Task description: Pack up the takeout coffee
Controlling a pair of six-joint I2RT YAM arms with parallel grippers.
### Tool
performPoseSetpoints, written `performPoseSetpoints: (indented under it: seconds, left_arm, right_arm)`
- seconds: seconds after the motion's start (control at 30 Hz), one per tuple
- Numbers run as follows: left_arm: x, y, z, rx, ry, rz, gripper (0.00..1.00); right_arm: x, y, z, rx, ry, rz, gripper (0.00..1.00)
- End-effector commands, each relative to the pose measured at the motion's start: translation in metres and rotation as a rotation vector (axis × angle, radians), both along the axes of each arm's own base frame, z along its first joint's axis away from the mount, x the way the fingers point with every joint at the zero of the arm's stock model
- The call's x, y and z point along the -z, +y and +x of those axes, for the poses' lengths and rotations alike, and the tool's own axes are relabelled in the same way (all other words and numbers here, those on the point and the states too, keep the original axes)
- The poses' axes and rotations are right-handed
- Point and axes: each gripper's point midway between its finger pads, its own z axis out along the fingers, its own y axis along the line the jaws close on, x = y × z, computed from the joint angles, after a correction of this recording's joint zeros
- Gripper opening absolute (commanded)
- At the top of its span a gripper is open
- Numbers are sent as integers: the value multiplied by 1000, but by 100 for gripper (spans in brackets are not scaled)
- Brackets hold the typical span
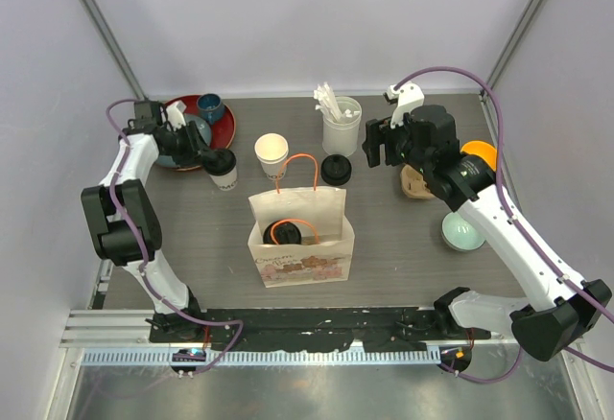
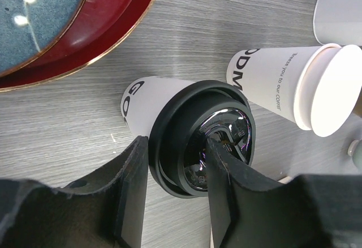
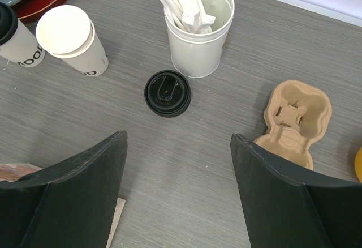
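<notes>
One takeout coffee cup [image 1: 223,169] stands upright beside the red plate, wearing a black lid [image 2: 186,140]. My left gripper [image 2: 178,148] has one finger against the lid's outer rim and the other pressed onto the lid's top, pinching the rim. The second cup [image 1: 271,154] stands open, without a lid, just to the right [image 2: 294,84]. Its loose black lid [image 3: 167,93] lies flat on the table near the stick tin. My right gripper [image 3: 178,139] hovers open above bare table, short of that lid, with nothing between its fingers.
A paper bag [image 1: 300,238] with orange handles stands open at centre front, something black and round inside it. A white tin of sticks [image 1: 342,125], a tan pulp carrier [image 1: 415,182], a pale bowl [image 1: 462,233] and stacked plates [image 1: 197,128] surround the cups.
</notes>
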Motion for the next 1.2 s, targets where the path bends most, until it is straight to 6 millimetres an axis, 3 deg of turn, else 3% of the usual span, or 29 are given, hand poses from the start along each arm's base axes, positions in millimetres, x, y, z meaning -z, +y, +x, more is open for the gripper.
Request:
performPoseSetpoints:
  seconds: [0.0,0.07,0.33,0.43,0.5,0.73,0.87,1.17]
  left_arm:
    - [7,-6,-14,21,41,-10,40]
    - [8,-8,-16,26,51,-23,32]
    - [-1,-14,-23,39,41,-51,22]
    - [-9,-16,-25,46,27,-59,13]
    - [-13,-17,-25,45,18,-62,0]
    - [-20,-23,-32,61,18,-94,0]
    - [-39,-24,-36,62,-29,-88,0]
    - [-48,-24,-45,76,-48,-62,0]
  right_arm:
    - [-14,-3,0,11,-39,17,79]
    - [-13,-4,-1,13,-38,15,79]
    - [-15,-4,-2,13,-37,25,79]
    - [-18,-2,-3,4,-41,34,79]
    - [-19,1,-3,-13,-38,39,78]
    - [-17,8,-6,-54,-21,47,78]
    - [-22,11,-9,-69,-25,63,78]
    - [-29,19,-13,-121,-30,75,78]
